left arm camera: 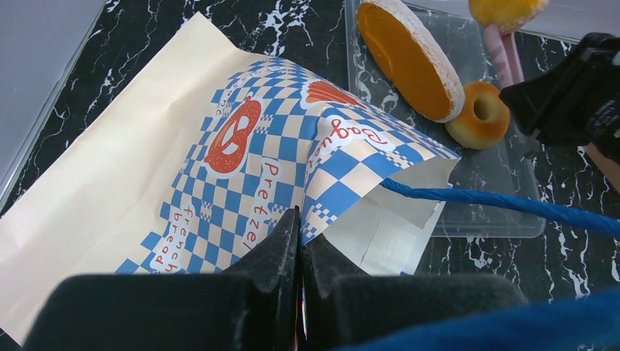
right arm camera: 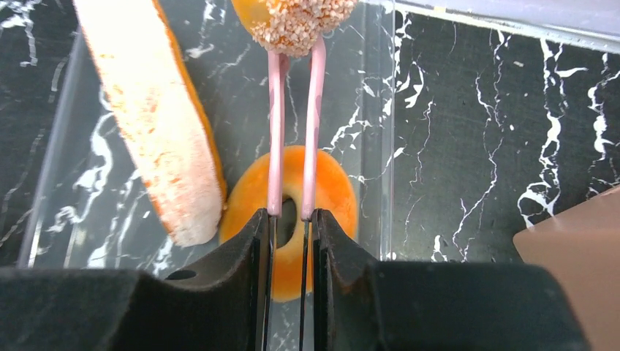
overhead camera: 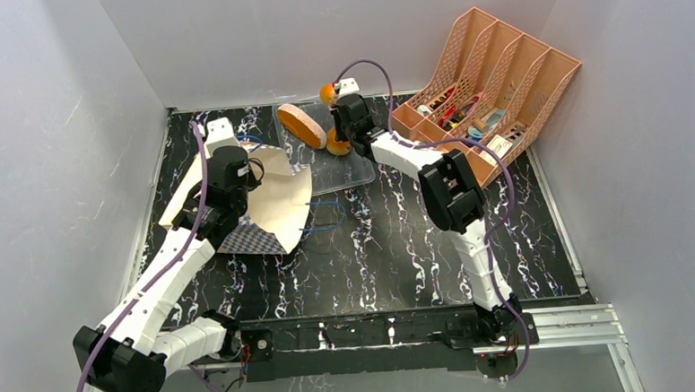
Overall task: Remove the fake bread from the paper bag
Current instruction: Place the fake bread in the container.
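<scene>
Three pieces of fake bread [overhead camera: 302, 125] at upper centre: one oval loaf [left arm camera: 409, 58], one ring donut [left arm camera: 479, 115], one seeded bun [right arm camera: 292, 22]. One paper bag [overhead camera: 281, 199] at centre left. One clear tray [overhead camera: 360, 170]. One pair of pink tongs [right arm camera: 294, 131]. One pink lattice organizer [overhead camera: 499, 71] at upper right. Two robot arms [overhead camera: 164, 277] [overhead camera: 452, 195].

paper bag [overhead camera: 281, 199] lying down — fake bread [overhead camera: 301, 124] outside
</scene>
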`<state>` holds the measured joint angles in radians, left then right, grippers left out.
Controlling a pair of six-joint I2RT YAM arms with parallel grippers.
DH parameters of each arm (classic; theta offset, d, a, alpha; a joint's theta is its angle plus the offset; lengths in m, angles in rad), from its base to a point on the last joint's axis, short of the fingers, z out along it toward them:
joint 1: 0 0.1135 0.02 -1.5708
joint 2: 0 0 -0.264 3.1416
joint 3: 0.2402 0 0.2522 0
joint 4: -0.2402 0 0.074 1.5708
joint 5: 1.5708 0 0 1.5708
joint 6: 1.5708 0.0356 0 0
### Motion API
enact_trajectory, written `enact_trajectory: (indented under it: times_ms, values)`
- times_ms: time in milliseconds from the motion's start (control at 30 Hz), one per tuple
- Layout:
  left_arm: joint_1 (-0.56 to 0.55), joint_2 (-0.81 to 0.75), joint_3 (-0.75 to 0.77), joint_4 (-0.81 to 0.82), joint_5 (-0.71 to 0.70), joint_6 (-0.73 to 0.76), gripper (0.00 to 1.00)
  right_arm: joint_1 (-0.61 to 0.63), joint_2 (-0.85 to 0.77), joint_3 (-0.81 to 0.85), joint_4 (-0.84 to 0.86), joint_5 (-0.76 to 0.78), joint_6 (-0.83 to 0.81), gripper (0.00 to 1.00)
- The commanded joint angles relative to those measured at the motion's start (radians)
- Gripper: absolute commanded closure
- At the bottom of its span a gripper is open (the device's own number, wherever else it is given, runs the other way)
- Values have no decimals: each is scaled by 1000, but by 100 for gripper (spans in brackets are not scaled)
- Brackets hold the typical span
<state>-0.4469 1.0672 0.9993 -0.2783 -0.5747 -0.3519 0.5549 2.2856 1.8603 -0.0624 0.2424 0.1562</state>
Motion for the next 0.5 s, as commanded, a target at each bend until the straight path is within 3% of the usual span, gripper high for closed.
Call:
enact_trajectory:
  times_ms: [0,100,467]
  values:
    - [4,-22,57,-11,27,-6,100,-27,74,147,5,-46,-6,100]
    - [4,-30,65,-19,32,-9,100,-31,98,159,8,-65,2,97]
    - [4,-39,59,-27,47,-15,100,-29,107,122,11,-98,29,71]
